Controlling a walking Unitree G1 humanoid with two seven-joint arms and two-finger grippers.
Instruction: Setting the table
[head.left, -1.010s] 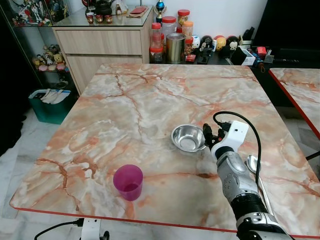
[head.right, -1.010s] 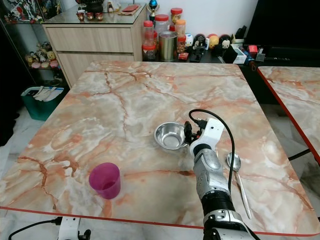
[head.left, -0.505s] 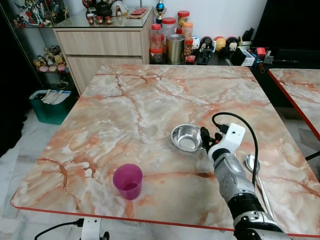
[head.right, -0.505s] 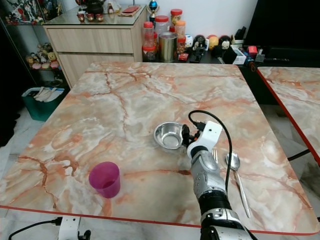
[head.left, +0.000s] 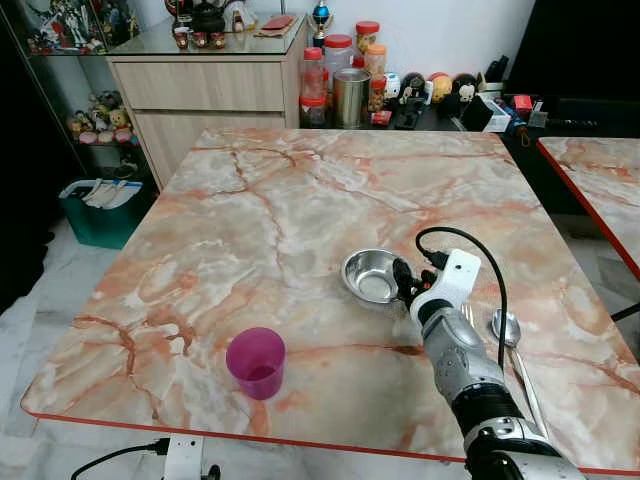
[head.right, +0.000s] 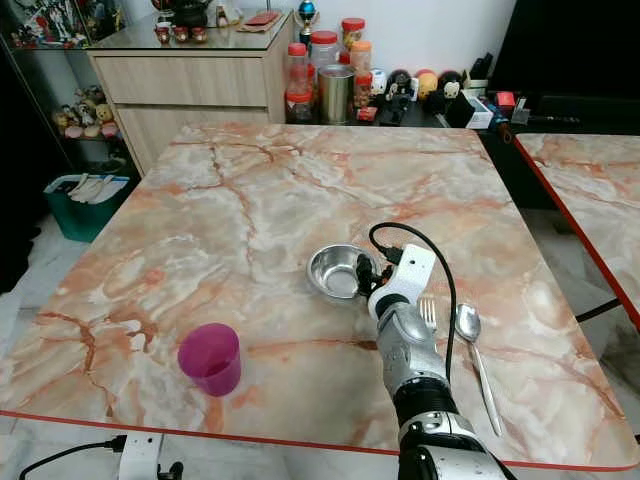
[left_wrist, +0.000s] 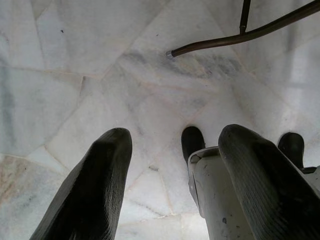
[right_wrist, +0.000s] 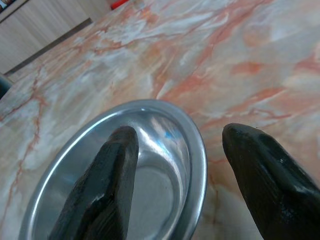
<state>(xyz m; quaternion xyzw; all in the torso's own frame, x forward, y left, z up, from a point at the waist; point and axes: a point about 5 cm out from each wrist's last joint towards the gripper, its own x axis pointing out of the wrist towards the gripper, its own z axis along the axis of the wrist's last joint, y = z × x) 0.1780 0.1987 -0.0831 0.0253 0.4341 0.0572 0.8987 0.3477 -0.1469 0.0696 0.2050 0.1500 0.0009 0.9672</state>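
A steel bowl (head.left: 370, 277) stands right of centre on the marble table (head.left: 280, 200). My right gripper (head.left: 403, 283) is at the bowl's right rim and open; in the right wrist view one finger (right_wrist: 107, 180) hangs over the bowl's (right_wrist: 125, 200) inside and the other sits outside the rim. A fork (head.right: 427, 312) and a spoon (head.left: 505, 330) lie just right of that arm. A purple cup (head.left: 256, 363) stands near the front edge, to the left. My left gripper (left_wrist: 177, 135) hangs open above the floor tiles.
Jars and a metal canister (head.left: 351, 95) crowd the shelf beyond the far table edge, beside a wooden cabinet (head.left: 205, 85). A green bin (head.left: 100, 205) sits on the floor at the left. A second marble table (head.left: 600, 170) stands at the right.
My right gripper has slid left to the bowl's rim, uncovering the fork beside the spoon. Bowl, cup and spoon have stayed put.
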